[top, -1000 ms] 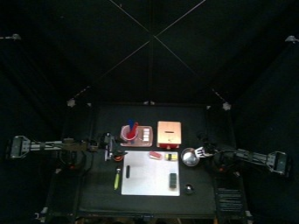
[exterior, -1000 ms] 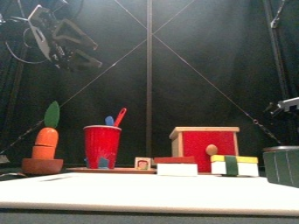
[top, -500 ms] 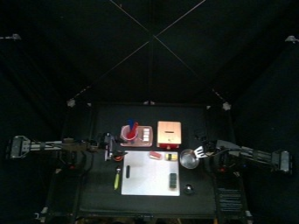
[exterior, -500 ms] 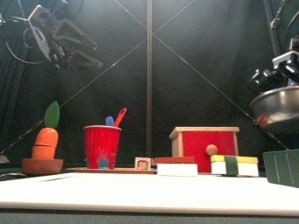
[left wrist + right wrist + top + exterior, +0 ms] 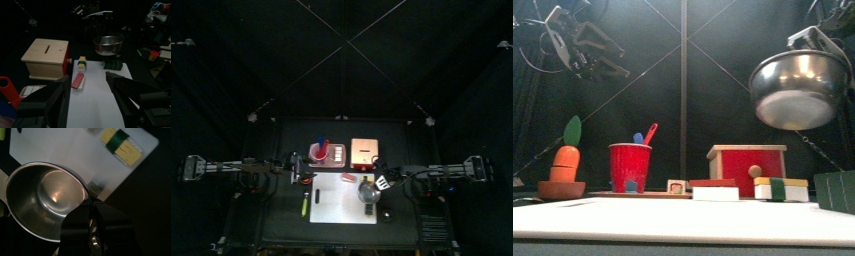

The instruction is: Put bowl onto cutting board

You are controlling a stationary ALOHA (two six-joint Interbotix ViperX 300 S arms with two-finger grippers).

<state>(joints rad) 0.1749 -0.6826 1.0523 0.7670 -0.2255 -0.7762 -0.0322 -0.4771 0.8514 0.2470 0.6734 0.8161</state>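
The large flat white rectangular cutting board (image 5: pixel 345 197) lies on the black bench (image 5: pixel 278 215), and everything turns on this: the round shiny steel bowl (image 5: pixel 796 88) I carry hangs in the air above the board's right-hand part, so the board lies straight below my right end effector (image 5: pixel 85 207), which is clenched on the bowl's rim with the bowl's open mouth tilted sideways rather than level. My judgement is that the coming move is a descent with the bowl turned upright. Being round, the bowl has no long axis to line up. My right arm is plainly the nearer one; my left end effector (image 5: pixel 90 90) rests off the board's left edge with its jaws spread and nothing between them. Behind the board stand a wooden box with a red front (image 5: pixel 746 169) and a red plastic cup (image 5: pixel 629 166). A yellow block with a green band (image 5: pixel 121 143) sits on the board's far edge near the bowl, and a dark green block (image 5: pixel 112 64) stands just beside it, so I should keep clear of both.
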